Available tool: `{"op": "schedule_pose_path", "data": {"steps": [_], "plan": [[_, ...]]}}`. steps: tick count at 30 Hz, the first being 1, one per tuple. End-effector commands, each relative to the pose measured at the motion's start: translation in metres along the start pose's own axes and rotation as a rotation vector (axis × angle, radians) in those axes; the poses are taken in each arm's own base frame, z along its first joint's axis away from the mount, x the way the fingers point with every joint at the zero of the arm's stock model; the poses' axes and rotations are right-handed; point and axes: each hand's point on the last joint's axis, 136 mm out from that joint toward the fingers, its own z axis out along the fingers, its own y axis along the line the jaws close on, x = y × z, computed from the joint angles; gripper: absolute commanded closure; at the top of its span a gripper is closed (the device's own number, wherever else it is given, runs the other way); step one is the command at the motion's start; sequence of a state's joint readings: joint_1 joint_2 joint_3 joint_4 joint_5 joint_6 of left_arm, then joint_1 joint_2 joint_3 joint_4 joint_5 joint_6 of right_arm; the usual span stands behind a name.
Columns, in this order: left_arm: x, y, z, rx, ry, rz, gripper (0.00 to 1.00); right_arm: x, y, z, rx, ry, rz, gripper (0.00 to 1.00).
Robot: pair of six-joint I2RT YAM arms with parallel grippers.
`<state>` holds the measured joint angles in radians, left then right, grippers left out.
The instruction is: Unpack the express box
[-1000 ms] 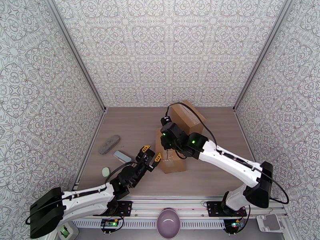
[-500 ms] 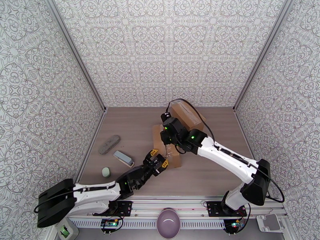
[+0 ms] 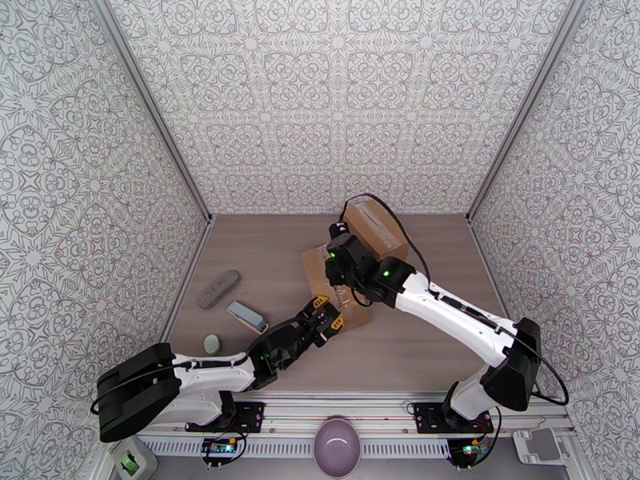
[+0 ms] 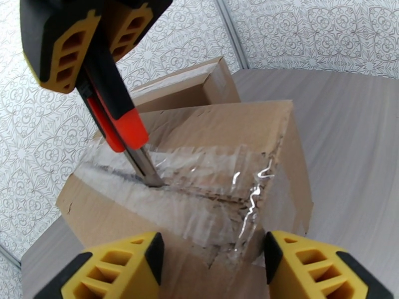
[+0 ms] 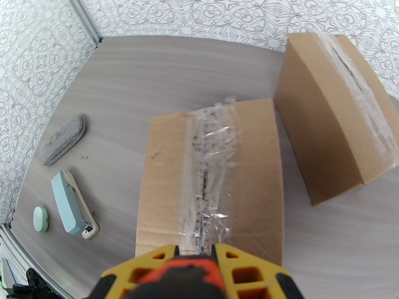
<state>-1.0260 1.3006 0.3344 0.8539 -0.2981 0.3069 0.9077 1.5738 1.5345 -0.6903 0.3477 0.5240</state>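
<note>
The express box (image 5: 164,185), brown cardboard with a torn clear-tape seam along its top, lies mid-table (image 3: 316,270). My right gripper (image 5: 187,267) is shut on an orange-red utility knife (image 4: 124,128) and hangs over the box (image 3: 341,283). In the left wrist view the knife's blade (image 4: 148,173) sits in the taped seam. My left gripper (image 4: 214,255) is open at the box's near end (image 3: 326,315), and its yellow fingertips (image 4: 122,262) straddle the near corner without pressing on it.
A second taped cardboard box (image 3: 376,226) stands just behind the first (image 5: 324,120). At the left lie a grey felt pad (image 3: 218,288), a pale blue stapler (image 3: 246,317) and a small green oval (image 3: 211,344). A purple bowl (image 3: 336,446) sits by the arm bases.
My left arm has reached forward and right to the box's near end, and its jaws have narrowed a little. The box and the right gripper with the knife have shifted slightly away.
</note>
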Motion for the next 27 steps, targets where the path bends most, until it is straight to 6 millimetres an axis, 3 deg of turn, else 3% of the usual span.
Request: {"op": "schedule_pose_path", "data": {"steps": [1,11,21,27], "plan": [[0.009,-0.002,0.01,0.028,0.055,-0.033,0.45,-0.024,0.007,-0.017,-0.017,-0.048,0.063,1.0],[0.022,0.001,0.016,0.053,0.128,-0.095,0.46,-0.032,-0.001,-0.022,0.024,-0.076,0.074,1.0],[-0.019,0.015,-0.001,0.036,0.081,-0.012,0.39,-0.036,0.03,-0.012,-0.138,-0.076,0.099,1.0],[-0.025,0.019,-0.008,0.04,0.118,-0.005,0.36,-0.039,0.04,-0.012,-0.177,-0.072,0.088,1.0]]}}
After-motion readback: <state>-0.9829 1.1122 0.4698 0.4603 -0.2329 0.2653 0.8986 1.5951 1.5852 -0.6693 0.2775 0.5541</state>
